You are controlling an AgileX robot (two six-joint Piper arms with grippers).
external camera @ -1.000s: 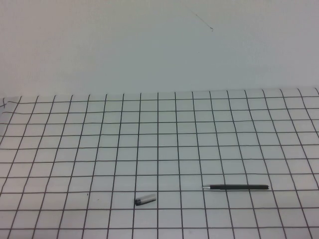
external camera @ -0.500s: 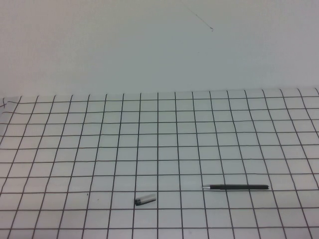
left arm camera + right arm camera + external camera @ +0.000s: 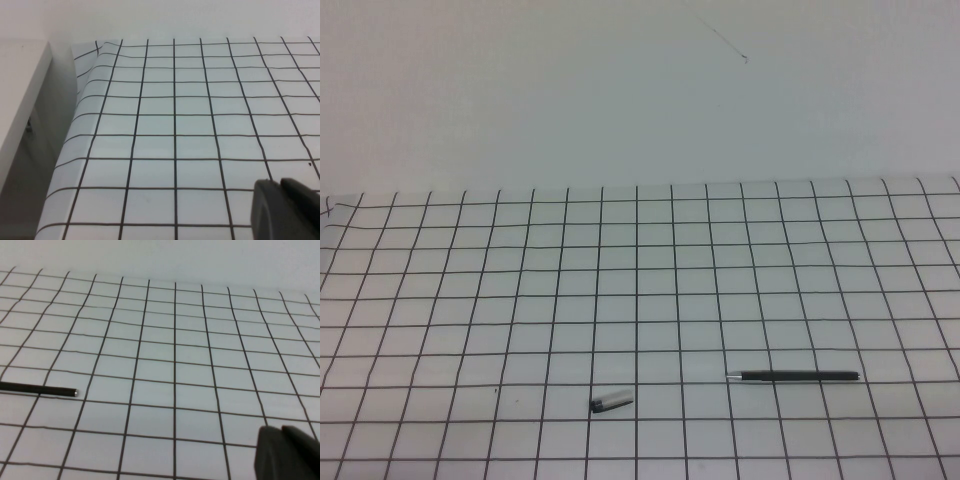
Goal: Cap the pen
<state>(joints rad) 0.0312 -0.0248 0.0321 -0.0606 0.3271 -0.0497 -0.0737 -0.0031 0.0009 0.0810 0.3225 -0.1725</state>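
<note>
Nothing of the capping has begun: the pen (image 3: 798, 376) and the cap (image 3: 611, 402) both lie untouched on the worktop (image 3: 640, 280), well apart from each other. The pen rests near the front on the right, lengthwise left to right, with its silver tip pointing left toward the cap. The cap lies nearer still and left of centre, slightly tilted.

Neither arm shows in the high view. The left end effector (image 3: 286, 207) hovers over bare grid near the worktop's left edge, its fingers pressed together and holding nothing. The right end effector (image 3: 287, 454) hangs likewise above the grid, fingers together and empty, with the pen's blunt end (image 3: 74, 392) in its view some squares away.

The next move, I judge, calls for both end effectors to spread and descend, the right one onto the pen barrel and the left onto the cap, before the two pieces are aligned end to end.

The pen is a slim, smooth black rod, likely to roll. The cap is short and stubby, pale grey with a dark end. The worktop is a white sheet ruled in black squares, curling down at its left edge.
</note>
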